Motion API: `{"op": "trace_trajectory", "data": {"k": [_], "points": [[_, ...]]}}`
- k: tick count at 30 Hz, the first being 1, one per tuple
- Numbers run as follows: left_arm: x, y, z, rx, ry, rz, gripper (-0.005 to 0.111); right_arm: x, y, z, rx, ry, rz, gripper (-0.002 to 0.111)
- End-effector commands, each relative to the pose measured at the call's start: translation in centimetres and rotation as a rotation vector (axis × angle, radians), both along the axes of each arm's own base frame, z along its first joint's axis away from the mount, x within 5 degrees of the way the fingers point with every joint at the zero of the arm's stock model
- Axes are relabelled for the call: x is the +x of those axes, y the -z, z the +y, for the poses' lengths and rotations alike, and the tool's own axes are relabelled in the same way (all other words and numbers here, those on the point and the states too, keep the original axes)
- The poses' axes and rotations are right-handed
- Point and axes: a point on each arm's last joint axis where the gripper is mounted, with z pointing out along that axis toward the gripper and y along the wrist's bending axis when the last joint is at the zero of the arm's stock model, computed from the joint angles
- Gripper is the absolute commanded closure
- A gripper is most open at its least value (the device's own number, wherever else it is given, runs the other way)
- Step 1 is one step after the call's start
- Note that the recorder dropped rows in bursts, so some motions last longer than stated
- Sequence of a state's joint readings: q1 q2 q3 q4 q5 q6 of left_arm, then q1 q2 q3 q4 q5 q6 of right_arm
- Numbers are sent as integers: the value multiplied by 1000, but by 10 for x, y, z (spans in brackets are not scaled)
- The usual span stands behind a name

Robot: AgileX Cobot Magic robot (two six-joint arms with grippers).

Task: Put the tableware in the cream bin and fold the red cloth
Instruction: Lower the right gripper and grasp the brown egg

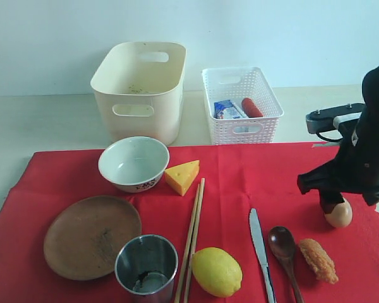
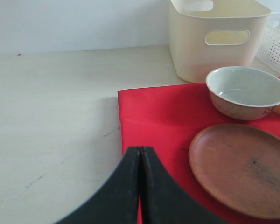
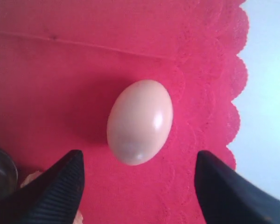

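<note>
Near the scalloped edge of the red cloth [image 1: 240, 177], the right tool [image 3: 139, 158] hung spread over the egg [image 3: 140, 121], apparently to clear food first, while the left tool [image 2: 139, 151] sat pressed together near the plate [image 2: 242, 168], which lay with the bowl [image 1: 134, 163] before the cream bin [image 1: 164, 95].

Pale wall [image 1: 50, 38], seemingly wooden tabletop [image 1: 38, 126]

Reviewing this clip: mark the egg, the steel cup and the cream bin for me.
egg [image 3: 140, 122], right wrist view, middle of its shell.
steel cup [image 1: 146, 257], exterior view, inner wall just under the rim.
cream bin [image 1: 139, 129], exterior view, front wall below the handle cutout.
</note>
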State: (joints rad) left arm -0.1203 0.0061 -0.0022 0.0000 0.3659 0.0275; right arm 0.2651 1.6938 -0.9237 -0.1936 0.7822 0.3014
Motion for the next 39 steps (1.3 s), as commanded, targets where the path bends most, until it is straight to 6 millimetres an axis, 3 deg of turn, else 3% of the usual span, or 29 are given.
{"op": "trace_trajectory", "data": {"k": [1, 15, 18, 25, 30, 39], "points": [[0, -1, 0, -10, -3, -13, 107, 7, 14, -4, 32, 0, 0, 43], [0, -1, 0, -10, -3, -13, 107, 19, 49, -7, 30, -29, 32, 45], [0, -1, 0, -10, -3, -13, 107, 20, 51, -7, 28, -54, 30, 57], [0, -1, 0, -10, -3, -13, 107, 21, 50, -6, 34, -63, 8, 105], [0, -1, 0, -10, -3, -13, 107, 25, 43, -5, 41, -80, -24, 108], [0, -1, 0, -10, -3, -13, 107, 39, 5, 4, 126, -79, -145, 108]]}}
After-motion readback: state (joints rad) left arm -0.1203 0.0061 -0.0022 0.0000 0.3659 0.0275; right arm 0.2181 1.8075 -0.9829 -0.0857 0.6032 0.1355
